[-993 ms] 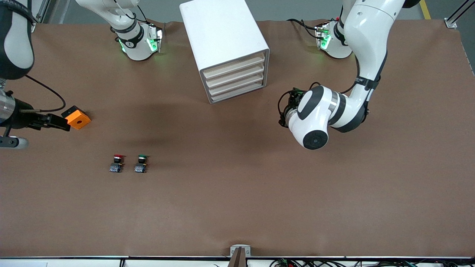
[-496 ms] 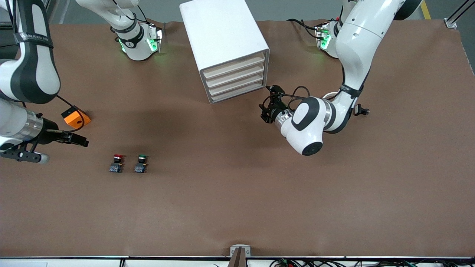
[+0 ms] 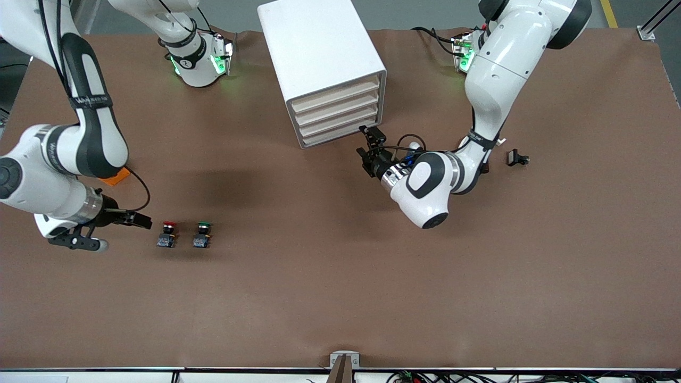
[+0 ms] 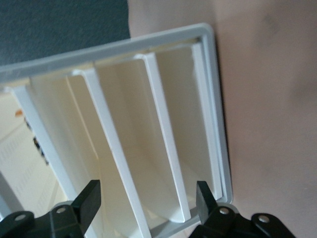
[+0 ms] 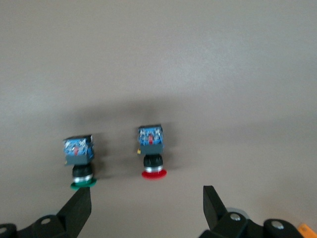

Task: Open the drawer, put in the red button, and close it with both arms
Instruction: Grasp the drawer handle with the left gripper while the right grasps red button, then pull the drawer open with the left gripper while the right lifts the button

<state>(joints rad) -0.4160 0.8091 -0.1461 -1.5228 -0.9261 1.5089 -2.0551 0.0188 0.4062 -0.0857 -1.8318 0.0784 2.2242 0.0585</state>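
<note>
Jaws of both grippers, left gripper (image 3: pixel 367 144) and right gripper (image 3: pixel 142 220), stand wide and empty; drawer (image 3: pixel 336 96) is shut, red button (image 3: pixel 168 234) untouched, every step outstanding.

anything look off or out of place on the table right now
Mostly tidy. The cabinet sits skewed to the table edges, all four drawers shut. An orange block lies half hidden under the right arm, and a small black part lies alone toward the left arm's end. Both buttons lie on their sides.

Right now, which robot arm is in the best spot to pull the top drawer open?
The left. The left gripper is open right beside the cabinet, in front of its shut drawers; the right gripper is by the red button.
</note>
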